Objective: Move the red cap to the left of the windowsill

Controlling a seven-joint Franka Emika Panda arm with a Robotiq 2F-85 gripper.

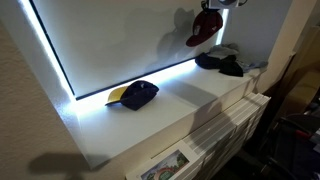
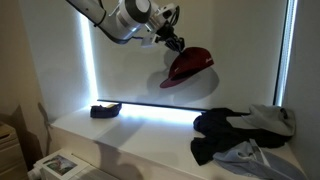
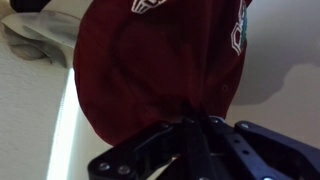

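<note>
Wrist view: our gripper (image 3: 196,124) is clamped on the red cap (image 3: 160,60).
We cannot read its white emblems; in an exterior view, open windowsill (image 2: 140,135) lies at its seven o'clock.

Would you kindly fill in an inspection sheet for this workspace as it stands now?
Surface: white windowsill, with a bright lit strip along the window base.
Job's things: red cap, held in the air above the windowsill.
Clutter: navy cap with a yellow brim; pile of dark and grey clothes; both on the windowsill.
Grippers: gripper shut on the red cap's fabric.
Cables: black cable along the robot's arm.
Surroundings: window behind; radiator below.
</note>
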